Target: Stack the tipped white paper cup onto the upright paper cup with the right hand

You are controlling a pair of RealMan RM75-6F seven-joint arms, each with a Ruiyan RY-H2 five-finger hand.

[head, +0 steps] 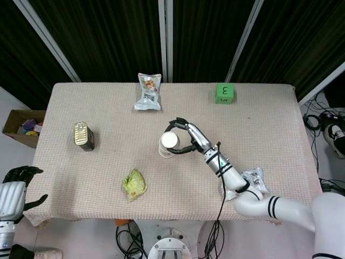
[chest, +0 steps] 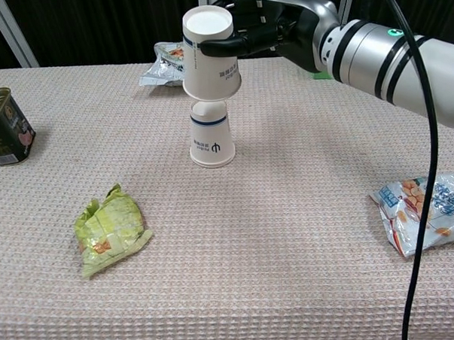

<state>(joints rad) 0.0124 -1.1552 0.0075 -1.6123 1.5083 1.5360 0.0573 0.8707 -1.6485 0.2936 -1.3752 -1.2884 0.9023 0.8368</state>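
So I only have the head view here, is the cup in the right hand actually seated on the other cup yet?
Observer: Not yet. In the chest view the held cup is above the top of the standing cup, most of which still shows below it.
Operator: Is the hand gripping it?
Observer: Yes, the right hand holds it from the side, a finger across its wall.
Operator: Which way is the held cup turned?
Observer: Closed base up, wide mouth down, like the one below.
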